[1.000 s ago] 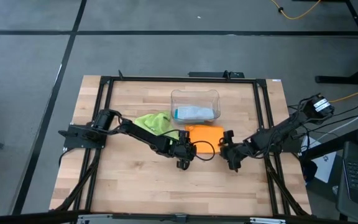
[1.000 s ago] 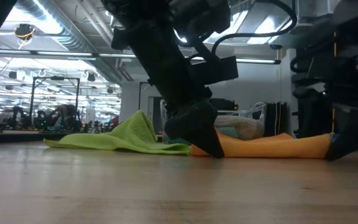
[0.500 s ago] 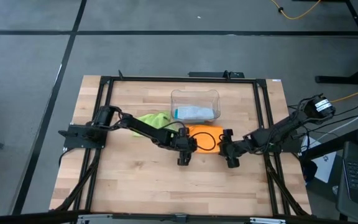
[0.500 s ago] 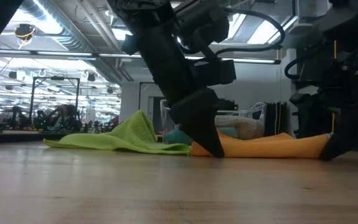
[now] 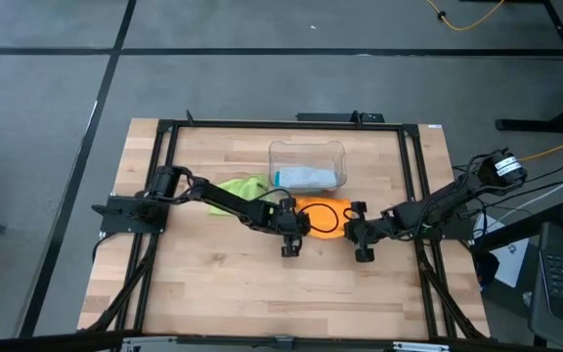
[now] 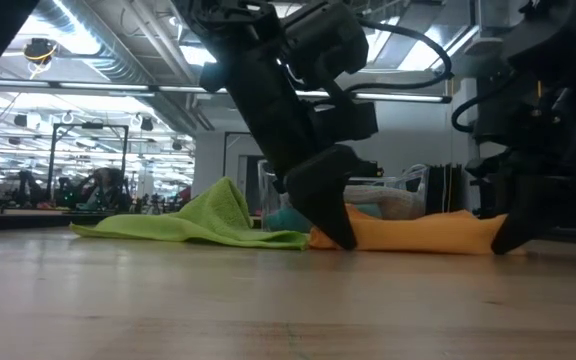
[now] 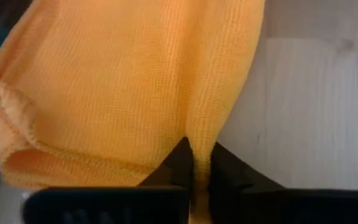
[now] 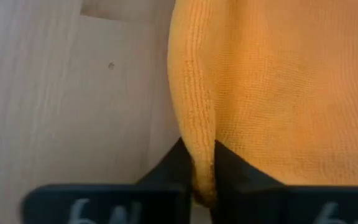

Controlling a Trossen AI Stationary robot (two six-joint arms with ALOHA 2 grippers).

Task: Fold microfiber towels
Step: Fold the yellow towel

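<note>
High view: orange towel [image 5: 322, 212] lies mid-frame on the worktop [image 5: 213, 293], just below the clear bin [image 5: 306, 163]. Left tool [image 5: 290, 235] and right tool [image 5: 357, 238] each pinch a lower corner of it, fingers clenched on cloth. Lime green towel [image 5: 238, 188] lies just left.

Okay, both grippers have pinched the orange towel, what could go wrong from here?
1. The left gripper and right gripper each hold only a thin ridge at the orange towel's near edge, so a side may slip free when lifted.
2. The lime green towel lies right against the orange one near the left arm and could get dragged along.
3. The clear bin stands just behind, so a fold carried away from the arms might bump it.
</note>
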